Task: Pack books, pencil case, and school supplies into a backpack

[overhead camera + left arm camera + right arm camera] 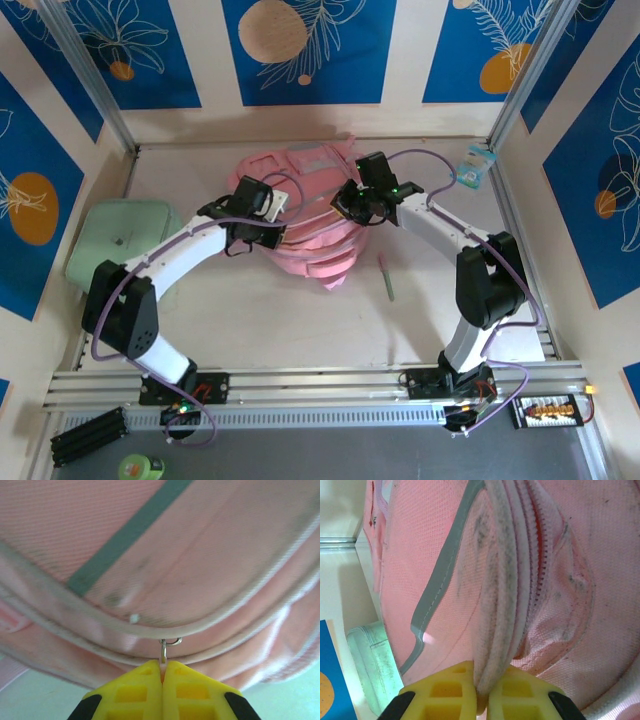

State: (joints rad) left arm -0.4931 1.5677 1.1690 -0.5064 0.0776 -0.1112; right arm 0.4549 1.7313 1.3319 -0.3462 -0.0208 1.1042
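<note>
Two grippers meet at the backpack (318,258) on the table (300,330) from above: left gripper (276,230), right gripper (347,207), with the pen (386,278) just right of it. Left wrist: jaws pinched on the zip pull (164,651). Right wrist: jaws clamp the backpack's piping (495,630).

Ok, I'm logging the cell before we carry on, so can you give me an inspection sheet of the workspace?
Surface: pale table, flat.
Job's things: pink backpack mid-table; green pen lying to its right.
Clutter: mint-green case at left; small blue packet far right corner.
Tools: left tool shut on zipper pull; right tool shut on backpack's piped edge.
Cables: purple cables along both arms.
Surroundings: blue patterned wall panels.
</note>
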